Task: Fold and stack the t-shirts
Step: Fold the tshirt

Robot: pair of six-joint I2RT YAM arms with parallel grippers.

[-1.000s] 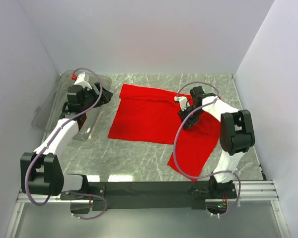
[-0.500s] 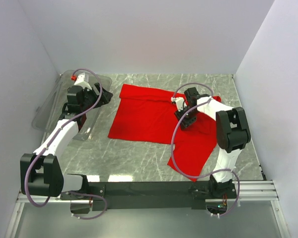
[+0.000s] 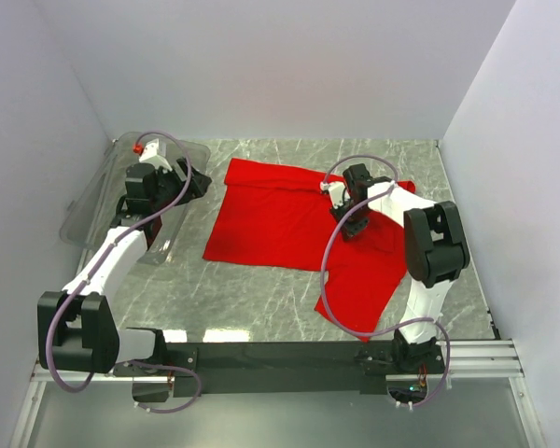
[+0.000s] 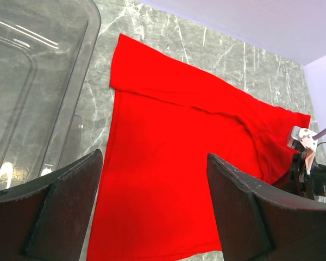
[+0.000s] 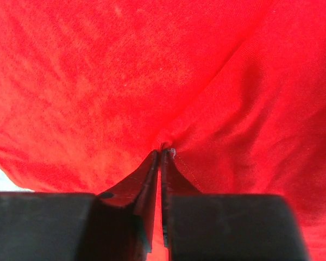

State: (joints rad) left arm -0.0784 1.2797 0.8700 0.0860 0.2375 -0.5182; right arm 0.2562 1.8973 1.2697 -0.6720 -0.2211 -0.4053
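Note:
The red t-shirt lies spread on the marble table, partly folded, with a flap running toward the front right. It also shows in the left wrist view and fills the right wrist view. My right gripper sits on the shirt's right part, shut on a pinch of the red fabric. My left gripper is open and empty, above the table's left side between the bin and the shirt's left edge; its fingers frame the shirt.
A clear plastic bin stands at the table's left edge, also seen in the left wrist view. White walls close the back and sides. Bare marble lies in front of the shirt.
My right gripper has moved a little toward the back and left over the shirt, drawing the pinched fabric with it. The left arm has barely moved.

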